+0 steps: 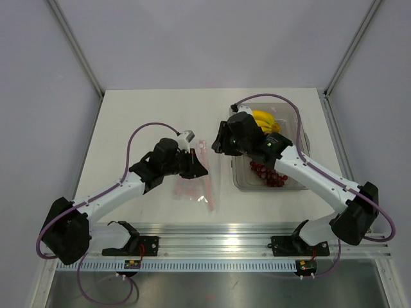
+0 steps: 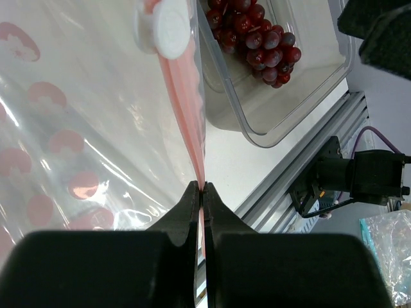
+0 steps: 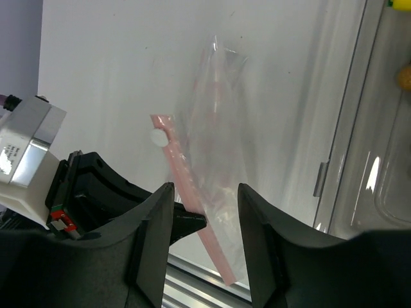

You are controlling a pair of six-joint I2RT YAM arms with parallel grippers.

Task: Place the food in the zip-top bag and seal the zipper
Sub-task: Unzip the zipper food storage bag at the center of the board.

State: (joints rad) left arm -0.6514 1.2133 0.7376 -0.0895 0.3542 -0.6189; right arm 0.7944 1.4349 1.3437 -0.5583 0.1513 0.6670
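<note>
The clear dotted zip-top bag [image 1: 187, 188] hangs from my left gripper above the table left of the tray, and its pink zipper [image 1: 207, 186] runs along its right edge. My left gripper [image 1: 200, 168] is shut on the zipper [image 2: 192, 128], below its white slider [image 2: 164, 29]. My right gripper [image 1: 217, 145] is open and empty, hovering just above the bag [image 3: 218, 128] and zipper [image 3: 186, 173]. The bananas [image 1: 266, 121] and dark red grapes [image 1: 267, 173] lie in the rigid clear tray [image 1: 239, 179]. The grapes also show in the left wrist view [image 2: 257, 35]. The small tan-orange fruits are hidden.
The right arm reaches across the tray [image 2: 289, 96]. An aluminium rail [image 1: 218, 247] runs along the table's near edge. The tray wall [image 3: 359, 128] stands at the right of the right wrist view.
</note>
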